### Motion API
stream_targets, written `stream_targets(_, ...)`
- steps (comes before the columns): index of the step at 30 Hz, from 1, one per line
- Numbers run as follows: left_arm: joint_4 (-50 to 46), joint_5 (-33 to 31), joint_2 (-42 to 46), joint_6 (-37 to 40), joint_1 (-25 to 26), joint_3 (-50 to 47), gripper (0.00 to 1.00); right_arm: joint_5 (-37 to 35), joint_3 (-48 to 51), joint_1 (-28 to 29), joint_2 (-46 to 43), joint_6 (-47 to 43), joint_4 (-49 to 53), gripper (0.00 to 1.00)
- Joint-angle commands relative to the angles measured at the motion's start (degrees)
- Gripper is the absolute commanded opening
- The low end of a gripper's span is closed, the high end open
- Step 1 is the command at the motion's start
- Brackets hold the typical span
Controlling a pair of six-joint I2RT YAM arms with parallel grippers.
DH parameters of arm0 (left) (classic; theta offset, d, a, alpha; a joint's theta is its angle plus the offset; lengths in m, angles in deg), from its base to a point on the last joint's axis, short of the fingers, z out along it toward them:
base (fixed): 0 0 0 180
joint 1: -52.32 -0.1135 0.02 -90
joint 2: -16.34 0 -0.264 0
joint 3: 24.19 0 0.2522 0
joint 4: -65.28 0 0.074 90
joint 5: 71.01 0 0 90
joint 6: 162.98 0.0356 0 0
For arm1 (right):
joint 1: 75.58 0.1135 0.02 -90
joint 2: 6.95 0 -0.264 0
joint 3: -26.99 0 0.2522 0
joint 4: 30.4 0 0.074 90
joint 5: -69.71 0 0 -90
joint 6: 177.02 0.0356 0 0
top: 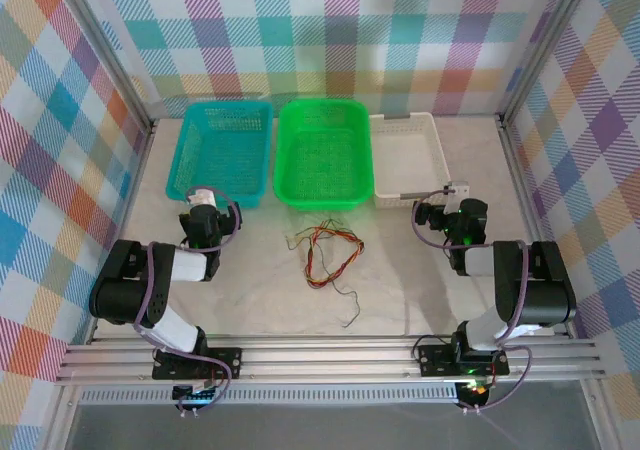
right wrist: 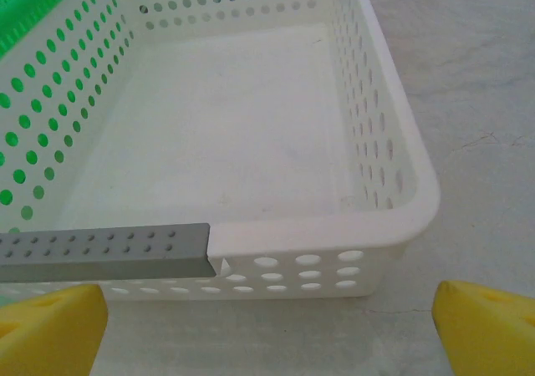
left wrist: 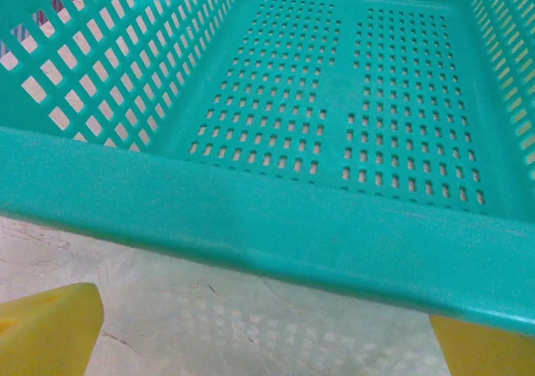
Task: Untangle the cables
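The cables [top: 325,251] lie in a loose tangle of thin red, orange, yellowish and dark wires on the table between the two arms, with one dark strand trailing toward the near edge. My left gripper [top: 204,200] is to their left, at the near rim of the teal basket [top: 222,150]. Its yellow fingertips [left wrist: 50,330] stand wide apart, so the left gripper [left wrist: 267,342] is open and holds nothing. My right gripper [top: 452,196] is to the right of the tangle, facing the white basket [top: 410,160]. It [right wrist: 267,330] is open, with bare table between its fingertips [right wrist: 489,326].
A green basket [top: 322,155] stands between the teal and white ones, just beyond the tangle. The teal basket's rim [left wrist: 276,234] is close before the left fingers. A grey perforated strip [right wrist: 109,251] sits on the white basket's near rim [right wrist: 334,230]. Plaid walls enclose the table.
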State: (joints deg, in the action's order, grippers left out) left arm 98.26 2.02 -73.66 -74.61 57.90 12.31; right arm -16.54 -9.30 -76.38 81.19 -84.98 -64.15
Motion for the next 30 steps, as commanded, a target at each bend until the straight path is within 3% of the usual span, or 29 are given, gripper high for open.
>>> stream_targets(1,2.0,0.2,0.5,0.8,0.1,-0.2,1.00,0.8,-0.9,-0.1,-0.2,-1.3,-0.4,1.00)
stream_targets(23,2.0,0.2,0.6,0.8,0.0,-0.1,1.00,-0.9,-0.8,0.1,-0.5,-0.7,-0.8,1.00)
stream_targets(26,2.0,0.2,0.6,0.8,0.1,-0.1,1.00,-7.7,-0.6,0.0,-6.7,1.9,4.6,1.00)
stream_targets(30,2.0,0.3,0.6,0.8,0.1,-0.2,1.00,-9.6,0.6,0.1,-17.5,2.8,11.8,1.00)
